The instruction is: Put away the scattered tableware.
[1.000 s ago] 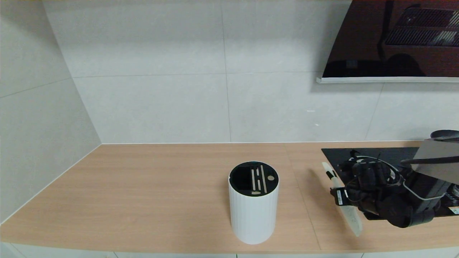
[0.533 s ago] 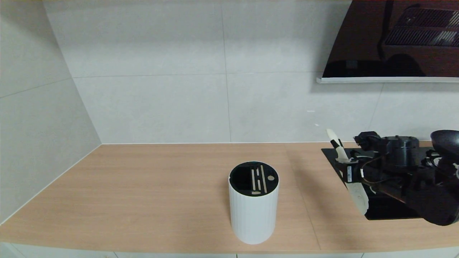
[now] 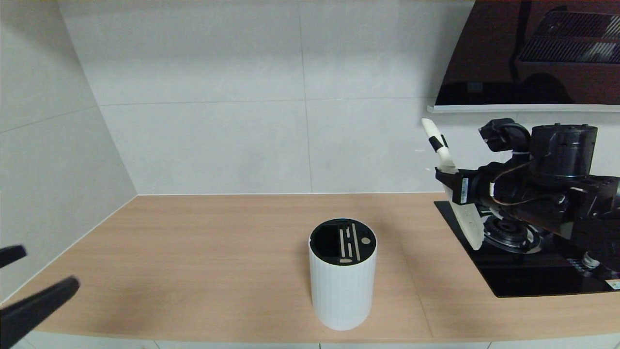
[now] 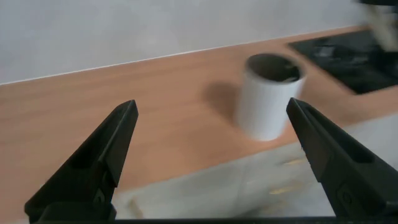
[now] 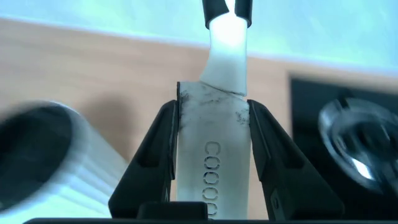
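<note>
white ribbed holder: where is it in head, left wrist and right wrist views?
Head: the white ribbed holder stands on the counter near its front edge, left of the black cooktop.
Left wrist: holder beyond the open left gripper, cooktop behind it.
Right wrist: holder, blurred, beside the white utensil clamped in the right gripper.
Shared landmark: the cooktop.

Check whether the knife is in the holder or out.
Out. The right gripper holds the knife in the air, blade down, apart from the holder on the counter.

R arm (image 3: 557,194) raised knife (image 3: 468,220) off counter (image 3: 218,252); L jaws appeared.
</note>
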Available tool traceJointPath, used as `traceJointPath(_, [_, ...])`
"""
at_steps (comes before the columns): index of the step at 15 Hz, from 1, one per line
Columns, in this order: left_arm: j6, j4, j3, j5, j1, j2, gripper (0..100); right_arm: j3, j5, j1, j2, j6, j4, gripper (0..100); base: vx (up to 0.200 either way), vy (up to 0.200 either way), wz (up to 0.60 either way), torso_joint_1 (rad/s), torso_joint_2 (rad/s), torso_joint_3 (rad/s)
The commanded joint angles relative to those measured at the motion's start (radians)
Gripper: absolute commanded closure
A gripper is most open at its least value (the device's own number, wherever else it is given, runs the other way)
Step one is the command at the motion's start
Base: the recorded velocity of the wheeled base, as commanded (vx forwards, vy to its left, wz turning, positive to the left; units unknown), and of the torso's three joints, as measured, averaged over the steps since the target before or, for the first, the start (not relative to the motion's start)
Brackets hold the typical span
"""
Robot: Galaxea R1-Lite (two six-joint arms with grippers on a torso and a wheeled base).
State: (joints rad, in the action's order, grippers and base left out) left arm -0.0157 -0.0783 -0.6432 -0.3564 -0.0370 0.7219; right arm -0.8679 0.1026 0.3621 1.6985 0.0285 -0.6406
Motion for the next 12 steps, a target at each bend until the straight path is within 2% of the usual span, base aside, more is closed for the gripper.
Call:
traceJointPath(1, [-0.115, 0.18, -0.124, -0.096, -0.098, 0.399, 0, -0.04, 0.0, 0.055, -0.011, 0.005, 0.019, 100, 0.0, 0.0, 0.0, 0.0, 0.0, 0.0])
traceJointPath(2, [-0.179, 0.27, -0.125, -0.096, -0.15, 0.467, 0, -0.053, 0.0, 0.074, -0.013, 0.008, 0.021, 100, 0.0, 0.0, 0.0, 0.0, 0.0, 0.0])
traceJointPath(4, [-0.346, 0.465, -0.122, -0.096, -0.241, 0.596, 0, -0.089, 0.0, 0.109, -0.002, 0.019, 0.021, 100, 0.0, 0.0, 0.0, 0.0, 0.0, 0.0])
traceJointPath(6, [-0.546, 0.646, -0.119, -0.095, -0.305, 0.702, 0, -0.125, 0.0, 0.136, 0.026, 0.022, 0.022, 100, 0.0, 0.0, 0.0, 0.0, 0.0, 0.0])
traceJointPath(7, [-0.609, 0.72, -0.124, -0.096, -0.308, 0.746, 0, -0.122, 0.0, 0.156, 0.026, 0.037, 0.021, 100, 0.0, 0.0, 0.0, 0.0, 0.0, 0.0])
traceJointPath(8, [-0.655, 0.804, -0.135, -0.096, -0.308, 0.811, 0, -0.118, 0.002, 0.192, 0.024, 0.073, 0.022, 100, 0.0, 0.0, 0.0, 0.0, 0.0, 0.0])
traceJointPath(9, [-0.678, 0.867, -0.135, -0.082, -0.317, 0.87, 0, -0.112, 0.003, 0.233, 0.016, 0.096, 0.045, 100, 0.0, 0.0, 0.0, 0.0, 0.0, 0.0])
traceJointPath(11, [-0.699, 0.901, -0.118, -0.036, -0.403, 0.915, 0, -0.118, 0.012, 0.316, -0.002, 0.16, 0.121, 100, 0.0, 0.0, 0.0, 0.0, 0.0, 0.0])
traceJointPath(12, [-0.705, 0.911, -0.119, -0.033, -0.423, 0.935, 0, -0.129, 0.016, 0.336, -0.002, 0.172, 0.136, 100, 0.0, 0.0, 0.0, 0.0, 0.0, 0.0])
